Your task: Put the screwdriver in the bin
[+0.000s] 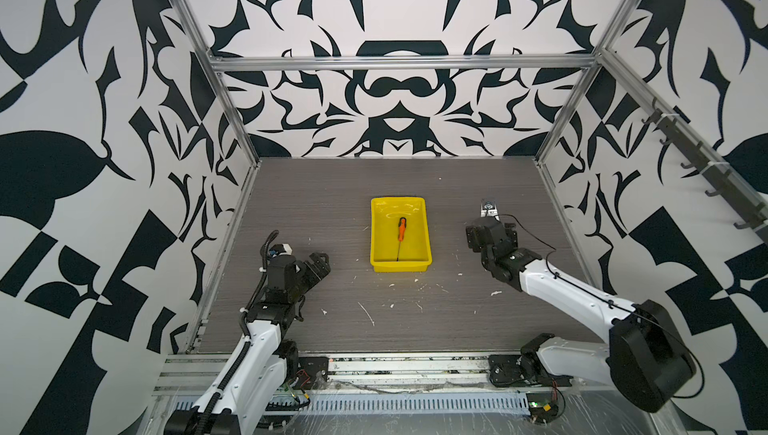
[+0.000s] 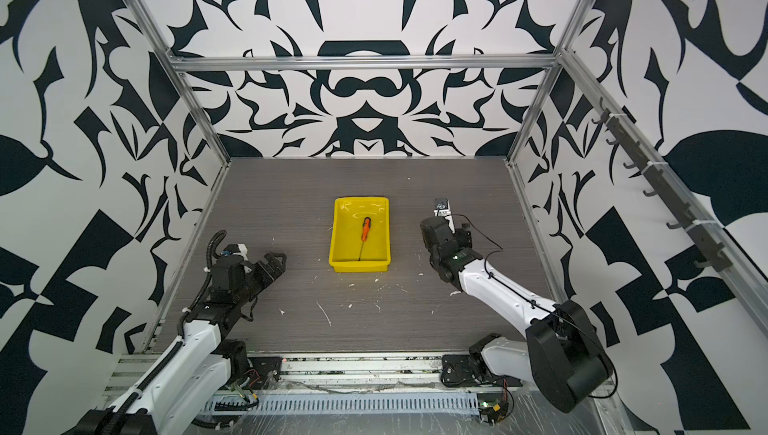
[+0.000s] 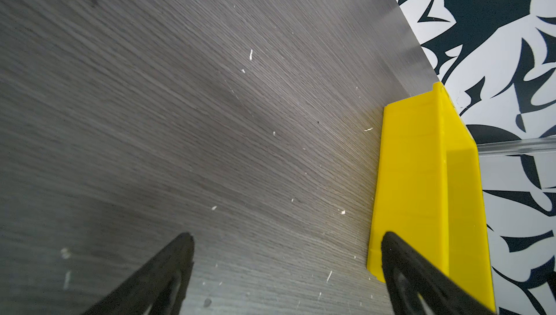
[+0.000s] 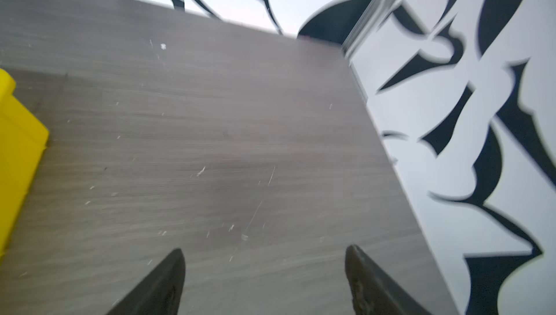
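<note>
The screwdriver (image 1: 401,230) (image 2: 365,230) lies inside the yellow bin (image 1: 373,229) (image 2: 333,233) at mid-table in both top views, orange handle toward the back and thin shaft pointing to the near wall. My left gripper (image 1: 320,264) (image 3: 287,235) is open and empty, low over the table left of the bin, whose outer wall (image 3: 409,178) shows beside one finger. My right gripper (image 4: 264,250) is open and empty over bare table right of the bin (image 4: 18,136). In both top views its fingers are hidden under the wrist (image 1: 492,235).
White specks and scratches (image 1: 365,312) dot the grey wood-grain table. Patterned walls with aluminium posts (image 1: 544,162) close in the back and sides. A rail of dark hooks (image 1: 706,171) runs along the right wall. A metal rail (image 1: 395,364) borders the front.
</note>
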{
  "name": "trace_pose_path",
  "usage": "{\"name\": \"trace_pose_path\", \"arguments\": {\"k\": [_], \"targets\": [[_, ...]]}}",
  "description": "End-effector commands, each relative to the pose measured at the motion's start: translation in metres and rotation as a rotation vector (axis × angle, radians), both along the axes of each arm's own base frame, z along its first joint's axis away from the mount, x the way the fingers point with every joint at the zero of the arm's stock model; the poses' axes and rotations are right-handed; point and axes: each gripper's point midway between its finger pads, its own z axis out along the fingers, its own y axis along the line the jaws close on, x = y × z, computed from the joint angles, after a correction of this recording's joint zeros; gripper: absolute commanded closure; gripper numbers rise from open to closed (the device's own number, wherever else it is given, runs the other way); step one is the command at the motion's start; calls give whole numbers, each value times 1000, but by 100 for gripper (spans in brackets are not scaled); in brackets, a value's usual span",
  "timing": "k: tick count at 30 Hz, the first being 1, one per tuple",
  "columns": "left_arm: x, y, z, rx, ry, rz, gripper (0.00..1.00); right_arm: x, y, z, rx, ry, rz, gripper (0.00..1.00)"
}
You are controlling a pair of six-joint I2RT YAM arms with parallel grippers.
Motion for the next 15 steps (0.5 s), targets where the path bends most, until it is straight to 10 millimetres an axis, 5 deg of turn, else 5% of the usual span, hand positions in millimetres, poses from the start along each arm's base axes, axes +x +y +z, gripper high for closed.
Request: {"name": "trace_pose_path", "arguments": {"k": [1,9,15], "targets": [[5,-2,13,-10,-35,0,0,10,-7,26,-115,-220,27,16],[5,0,13,-9,-35,8,0,6,-16,-20,-107,-174,-5,17],[6,0,12,-10,-28,8,0,13,-16,-20,-86,-190,0,16]]}}
